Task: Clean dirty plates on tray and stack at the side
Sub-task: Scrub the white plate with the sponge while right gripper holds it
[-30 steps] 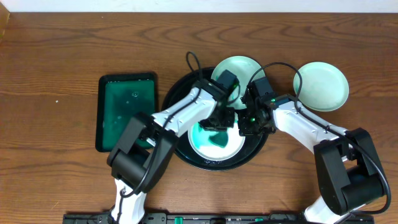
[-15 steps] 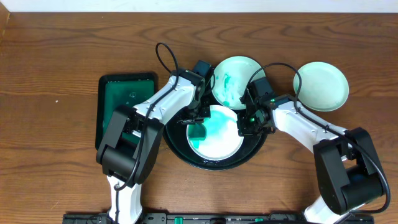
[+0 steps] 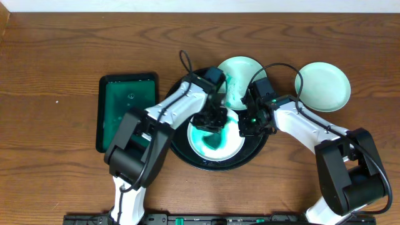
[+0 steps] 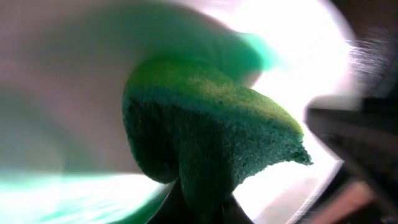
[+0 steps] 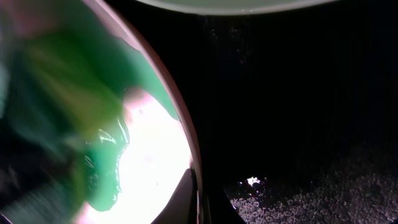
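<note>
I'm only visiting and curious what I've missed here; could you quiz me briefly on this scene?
1. What does the left hand hold? A a sponge; B a brush; C nothing.
2. True or false: the right hand pinches the rim of the plate under the sponge, inside the black tray.
3. Fill in: the lone plate right of the tray looks ____.
Key: 1 A; 2 true; 3 clean.

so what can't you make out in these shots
- left wrist: left gripper mostly hidden behind the sponge; smeared plate overexposed, blurred.
- right wrist: right gripper cut off by bottom edge; black tray too dark for detail.
- overhead: rear plate partly covered by both grippers.
</note>
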